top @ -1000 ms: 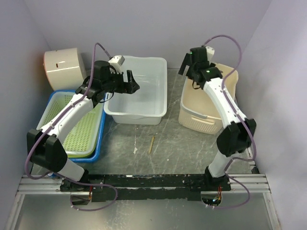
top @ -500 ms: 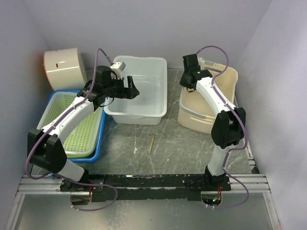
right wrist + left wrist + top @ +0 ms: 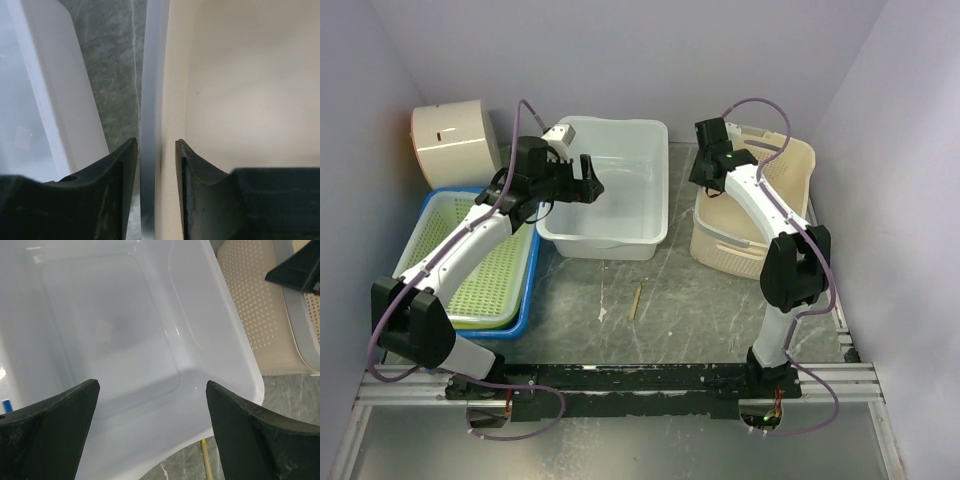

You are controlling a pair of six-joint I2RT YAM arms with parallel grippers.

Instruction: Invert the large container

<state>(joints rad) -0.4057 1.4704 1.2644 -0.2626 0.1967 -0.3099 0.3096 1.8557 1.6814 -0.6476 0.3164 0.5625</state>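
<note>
Far left stood a round beige drum [image 3: 455, 143], then a green basket [image 3: 490, 270] nested in a blue tray [image 3: 525, 300]. Centre: the large white tub [image 3: 610, 235] sat upright on the table [image 3: 700, 310], mouth up, with the left gripper [image 3: 590, 178] over its left side, fingers spread wide on nothing (a thin stick [image 3: 637, 300] lay in front). Right: the right gripper [image 3: 156, 145] straddled the beige basket [image 3: 730, 250] at its left rim, fingers narrowly apart; whether they clamped it could not be told.
</note>
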